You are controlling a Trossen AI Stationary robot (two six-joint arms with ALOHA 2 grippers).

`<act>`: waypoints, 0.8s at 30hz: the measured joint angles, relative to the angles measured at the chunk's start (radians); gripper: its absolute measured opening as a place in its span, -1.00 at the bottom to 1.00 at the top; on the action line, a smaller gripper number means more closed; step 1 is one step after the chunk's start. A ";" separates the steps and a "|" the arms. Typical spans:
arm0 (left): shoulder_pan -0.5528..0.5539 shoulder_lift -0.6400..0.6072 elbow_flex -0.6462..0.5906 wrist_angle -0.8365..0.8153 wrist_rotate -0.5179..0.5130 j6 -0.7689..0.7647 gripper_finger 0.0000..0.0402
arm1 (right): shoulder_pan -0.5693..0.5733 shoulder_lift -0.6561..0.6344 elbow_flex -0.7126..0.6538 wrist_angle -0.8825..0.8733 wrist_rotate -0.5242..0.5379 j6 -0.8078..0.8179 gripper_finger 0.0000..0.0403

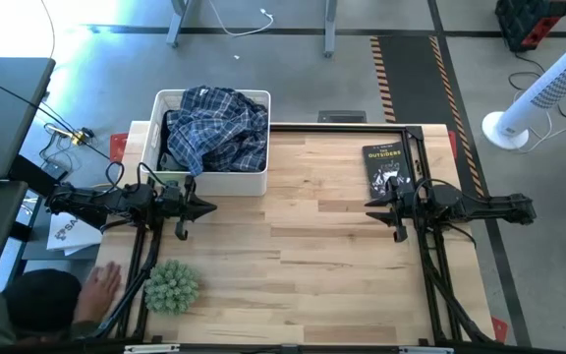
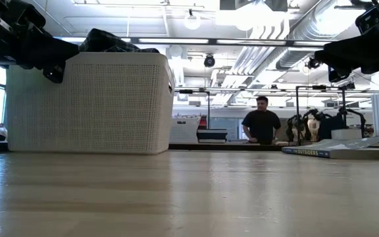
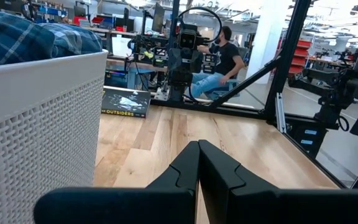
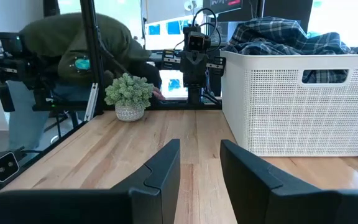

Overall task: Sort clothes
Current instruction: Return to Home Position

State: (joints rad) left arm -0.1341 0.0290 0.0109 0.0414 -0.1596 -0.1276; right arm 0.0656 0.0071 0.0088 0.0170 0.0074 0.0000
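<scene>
The blue plaid shirt [image 1: 219, 128] lies heaped on top in the white plastic basket [image 1: 219, 183] at the table's far left; it also shows in the right wrist view [image 4: 284, 34]. The other garments are hidden or out of view. My left gripper [image 1: 208, 206] hovers shut and empty just near of the basket, above the table; its fingers meet in the left wrist view [image 3: 199, 163]. My right gripper [image 1: 369, 204] is open and empty at mid right, above the table, pointing toward the table's left [image 4: 200, 163].
A black book [image 1: 386, 169] lies at the far right, just beyond my right gripper. A small potted plant [image 1: 172, 285] stands at the near left. A person bends at the near left corner, a hand [image 1: 101, 288] beside the plant. Bare wood lies between the arms.
</scene>
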 joint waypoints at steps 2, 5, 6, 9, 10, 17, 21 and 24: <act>0.000 -0.001 0.000 0.000 0.000 0.000 -0.98 | 0.000 0.000 0.000 0.000 0.000 0.000 -0.44; 0.000 -0.026 0.000 -0.002 0.002 0.000 -0.98 | 0.000 0.000 0.000 0.000 0.000 0.000 -0.44; 0.000 -0.025 0.000 0.011 0.002 0.000 -0.98 | 0.000 0.000 0.000 0.000 0.000 0.000 -0.44; 0.000 -0.025 0.000 0.017 0.001 0.000 -0.98 | 0.000 0.000 0.000 0.000 0.000 0.000 -0.44; 0.000 -0.025 0.000 0.015 0.002 0.000 -0.98 | 0.000 0.000 0.000 0.000 0.000 0.000 -0.44; 0.000 -0.023 0.000 -0.005 -0.002 0.000 -0.98 | 0.000 0.000 0.000 0.000 0.000 0.000 -0.44; 0.000 -0.023 0.000 -0.004 -0.003 0.000 -0.98 | 0.000 0.000 0.000 0.000 0.000 0.000 -0.44; 0.000 -0.023 0.000 -0.005 -0.003 0.000 -0.98 | 0.000 0.000 0.000 0.000 0.000 0.000 -0.44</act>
State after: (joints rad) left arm -0.1341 0.0063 0.0113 0.0364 -0.1623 -0.1273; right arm 0.0658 0.0071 0.0089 0.0166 0.0074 -0.0001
